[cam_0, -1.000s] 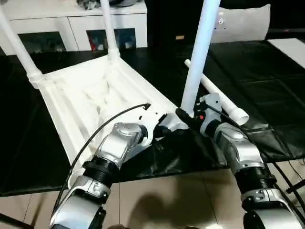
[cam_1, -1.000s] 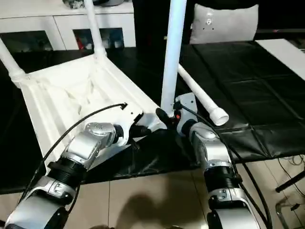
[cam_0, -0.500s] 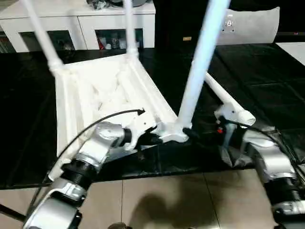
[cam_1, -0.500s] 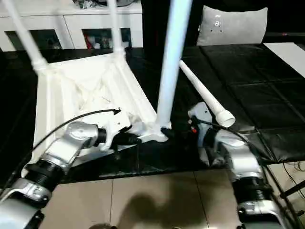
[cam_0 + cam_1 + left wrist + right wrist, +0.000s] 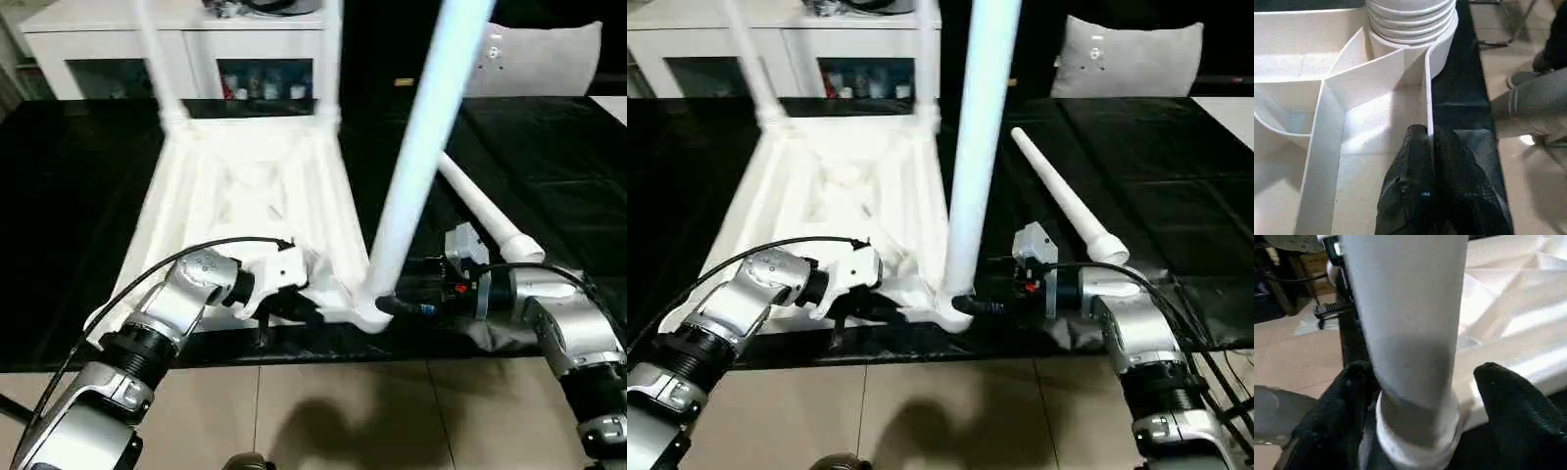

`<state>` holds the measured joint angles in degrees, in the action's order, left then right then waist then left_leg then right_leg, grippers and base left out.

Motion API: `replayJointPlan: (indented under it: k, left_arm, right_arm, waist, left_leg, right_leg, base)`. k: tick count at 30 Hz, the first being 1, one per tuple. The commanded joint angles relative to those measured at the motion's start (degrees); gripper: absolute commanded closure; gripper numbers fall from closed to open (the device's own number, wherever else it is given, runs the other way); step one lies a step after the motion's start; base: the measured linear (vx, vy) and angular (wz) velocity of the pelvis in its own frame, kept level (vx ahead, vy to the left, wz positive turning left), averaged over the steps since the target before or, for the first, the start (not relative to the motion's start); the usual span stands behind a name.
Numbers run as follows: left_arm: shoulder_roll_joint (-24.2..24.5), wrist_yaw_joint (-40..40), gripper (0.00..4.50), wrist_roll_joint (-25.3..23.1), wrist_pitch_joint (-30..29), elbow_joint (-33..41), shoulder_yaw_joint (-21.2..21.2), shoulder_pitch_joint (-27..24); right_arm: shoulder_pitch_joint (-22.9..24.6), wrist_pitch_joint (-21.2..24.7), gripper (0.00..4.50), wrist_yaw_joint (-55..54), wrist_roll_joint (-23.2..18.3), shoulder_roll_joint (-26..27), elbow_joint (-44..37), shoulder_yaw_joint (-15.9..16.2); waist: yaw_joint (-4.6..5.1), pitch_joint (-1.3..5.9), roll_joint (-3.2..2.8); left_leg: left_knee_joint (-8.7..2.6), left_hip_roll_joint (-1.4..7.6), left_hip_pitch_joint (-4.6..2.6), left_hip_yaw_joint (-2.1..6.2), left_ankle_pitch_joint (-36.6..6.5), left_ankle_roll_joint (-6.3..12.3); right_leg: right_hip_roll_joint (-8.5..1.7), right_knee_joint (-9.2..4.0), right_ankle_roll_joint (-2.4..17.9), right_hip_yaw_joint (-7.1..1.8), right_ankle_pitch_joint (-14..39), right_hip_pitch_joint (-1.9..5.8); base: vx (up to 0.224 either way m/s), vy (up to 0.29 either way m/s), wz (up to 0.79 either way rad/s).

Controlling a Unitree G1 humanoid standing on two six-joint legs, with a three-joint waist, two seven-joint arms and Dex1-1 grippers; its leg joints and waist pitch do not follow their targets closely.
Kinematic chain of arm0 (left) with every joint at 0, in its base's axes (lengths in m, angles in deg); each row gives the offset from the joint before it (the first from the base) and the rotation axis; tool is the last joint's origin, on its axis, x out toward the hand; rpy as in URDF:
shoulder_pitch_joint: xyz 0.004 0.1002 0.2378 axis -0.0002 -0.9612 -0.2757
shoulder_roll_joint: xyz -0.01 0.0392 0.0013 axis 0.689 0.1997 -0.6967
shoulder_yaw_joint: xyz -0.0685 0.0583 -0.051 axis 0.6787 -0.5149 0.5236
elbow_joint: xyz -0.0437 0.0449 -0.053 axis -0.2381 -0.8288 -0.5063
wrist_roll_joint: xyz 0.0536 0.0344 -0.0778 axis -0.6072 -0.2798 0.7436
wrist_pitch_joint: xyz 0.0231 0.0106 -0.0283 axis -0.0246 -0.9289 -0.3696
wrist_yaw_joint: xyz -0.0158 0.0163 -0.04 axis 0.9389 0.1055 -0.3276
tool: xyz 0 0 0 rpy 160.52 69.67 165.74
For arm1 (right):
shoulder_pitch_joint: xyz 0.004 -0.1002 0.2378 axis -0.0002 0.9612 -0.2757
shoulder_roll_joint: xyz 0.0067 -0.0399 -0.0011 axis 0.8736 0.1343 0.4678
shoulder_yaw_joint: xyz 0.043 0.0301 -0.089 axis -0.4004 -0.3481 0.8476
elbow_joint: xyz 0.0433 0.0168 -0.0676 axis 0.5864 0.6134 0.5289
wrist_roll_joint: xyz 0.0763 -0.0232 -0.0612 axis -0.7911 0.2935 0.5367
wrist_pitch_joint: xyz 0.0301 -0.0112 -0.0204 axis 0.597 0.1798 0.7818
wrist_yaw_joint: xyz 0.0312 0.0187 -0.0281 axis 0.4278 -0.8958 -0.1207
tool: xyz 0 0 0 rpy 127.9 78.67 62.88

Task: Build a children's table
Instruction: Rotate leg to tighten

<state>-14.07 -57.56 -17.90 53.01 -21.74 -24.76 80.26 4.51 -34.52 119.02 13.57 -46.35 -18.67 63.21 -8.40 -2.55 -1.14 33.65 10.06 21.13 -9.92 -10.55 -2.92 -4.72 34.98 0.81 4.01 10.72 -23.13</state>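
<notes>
The children's table top (image 5: 245,186) lies upside down on the black work table, ribs facing up. Two legs (image 5: 157,69) stand in its far sockets. A third leg (image 5: 416,166) rises from the near right corner socket (image 5: 1410,24). One loose leg (image 5: 485,211) lies on the black cover to the right. My left gripper (image 5: 1431,134) is shut on the top's thin rim (image 5: 1427,88) just beside that socket. My right gripper (image 5: 1420,377) is open, its fingers (image 5: 1513,406) straddling the base of the third leg, with a gap on one side.
A white cabinet with glass doors (image 5: 98,29) stands behind the work table (image 5: 69,196). A grey cushion (image 5: 549,59) leans at the back right. Tiled floor (image 5: 343,411) runs along the table's near edge.
The table top has swung round, its far end going right, with my left gripper still on the rim. My right arm moved out to the right, its fingers staying at the leg's base.
</notes>
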Motion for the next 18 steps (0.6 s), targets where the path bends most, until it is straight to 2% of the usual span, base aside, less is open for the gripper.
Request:
replayJointPlan:
  k: [1, 3, 4, 6, 7, 10, 12, 14, 16, 18]
  left_arm:
    - [0.0, -2.7, 4.5, -1.5, 0.7, -0.2, -3.3, -0.3]
    - [0.0, -3.1, 4.5, -1.6, 1.0, -0.4, -3.4, -0.3]
    - [0.0, -3.3, 4.5, -1.5, 1.1, -0.4, -3.4, -0.2]
    - [0.0, -3.4, 4.5, -1.5, 1.1, -0.5, -3.5, -0.2]
    - [0.0, -3.6, 4.5, -1.4, 1.3, -0.6, -3.5, -0.1]
    - [-0.1, -3.7, 4.5, -1.4, 1.2, -0.8, -3.4, -0.2]
    - [-0.1, -3.7, 4.5, -1.3, 1.1, -0.8, -3.4, -0.2]
    - [-0.4, -3.4, 4.5, -1.0, 0.0, -0.7, -2.9, -0.4]
    - [-0.6, -3.1, 4.5, -0.7, -0.7, -0.6, -2.6, -0.4]
    - [-1.9, -1.2, 4.5, 0.4, -4.2, 0.3, -1.3, -0.5]
  right_arm:
    - [-0.5, -0.2, 1.27, 0.8, -0.5, -0.3, 0.4, 0.5]
    - [-0.6, -0.1, 1.36, 1.1, -0.5, 0.0, 0.7, 0.8]
    - [-0.6, 0.6, 1.61, 1.6, -0.7, 0.1, 0.7, 0.8]
    - [-0.7, 1.0, 1.68, 1.9, -0.8, 0.2, 0.6, 1.0]
    - [-0.7, 2.3, 1.82, 2.8, -1.1, 0.4, 0.6, 1.3]
    - [-0.7, 3.7, 2.13, 3.3, -1.9, 0.6, 0.5, 1.4]
    - [-0.7, 4.1, 2.17, 3.3, -2.3, 0.7, 0.4, 1.3]
    - [-0.1, 5.7, 2.42, 3.4, -3.7, 1.0, -0.7, 1.1]
    - [0.1, 6.4, 2.44, 3.1, -4.2, 1.3, -1.2, 0.9]
    - [1.0, 8.6, 2.49, 1.0, -4.8, 2.2, -3.1, 0.5]
  waist:
    - [0.37, 3.44, 0.77]
    - [0.35, 3.47, 0.84]
    - [0.36, 3.49, 0.83]
    - [0.33, 3.52, 0.86]
    - [0.36, 3.55, 1.0]
    - [0.32, 3.56, 0.95]
    - [0.31, 3.58, 0.98]
    - [0.29, 3.59, 0.97]
    - [0.29, 3.54, 1.0]
    - [0.21, 3.51, 0.84]
  left_leg:
    - [-3.66, 3.34, -0.56, 0.62, -9.6, 4.28]
    - [-3.63, 3.27, -0.53, 0.61, -9.8, 4.11]
    - [-3.63, 3.23, -0.48, 0.65, -9.6, 4.05]
    - [-3.59, 3.22, -0.46, 0.62, -9.3, 4.16]
    - [-3.57, 3.21, -0.42, 0.62, -9.0, 4.33]
    - [-3.52, 3.22, -0.42, 0.61, -8.4, 4.6]
    - [-3.5, 3.24, -0.41, 0.6, -8.3, 4.6]
    - [-3.52, 3.25, -0.47, 0.6, -8.5, 4.48]
    - [-3.53, 3.22, -0.43, 0.58, -8.6, 4.34]
    - [-3.56, 3.28, -0.53, 0.59, -8.8, 4.09]
  right_leg:
    - [-4.11, -4.08, 13.2, -2.7, 10.9, 2.9]
    - [-4.15, -4.14, 13.0, -2.69, 11.2, 2.95]
    - [-4.13, -4.08, 12.8, -2.67, 11.1, 3.04]
    - [-4.12, -4.08, 12.7, -2.68, 10.9, 3.02]
    - [-4.06, -4.0, 12.8, -2.65, 10.6, 3.09]
    - [-4.04, -3.94, 12.9, -2.63, 10.0, 3.02]
    - [-4.04, -3.93, 13.0, -2.63, 9.9, 3.01]
    - [-4.08, -3.93, 13.0, -2.62, 10.3, 3.03]
    - [-4.06, -3.98, 12.9, -2.63, 10.7, 3.01]
    - [-4.1, -4.06, 12.7, -2.68, 11.3, 2.96]
  base:
    - [0.0, 0.0, 0.0]
    - [0.0, 0.0, 0.0]
    - [0.0, 0.0, 0.0]
    - [0.0, 0.0, 0.0]
    - [0.0, 0.0, 0.0]
    - [0.0, 0.0, 0.0]
    - [0.0, 0.0, 0.0]
    - [0.0, 0.0, 0.0]
    - [0.0, 0.0, 0.0]
    - [0.0, 0.0, 0.0]
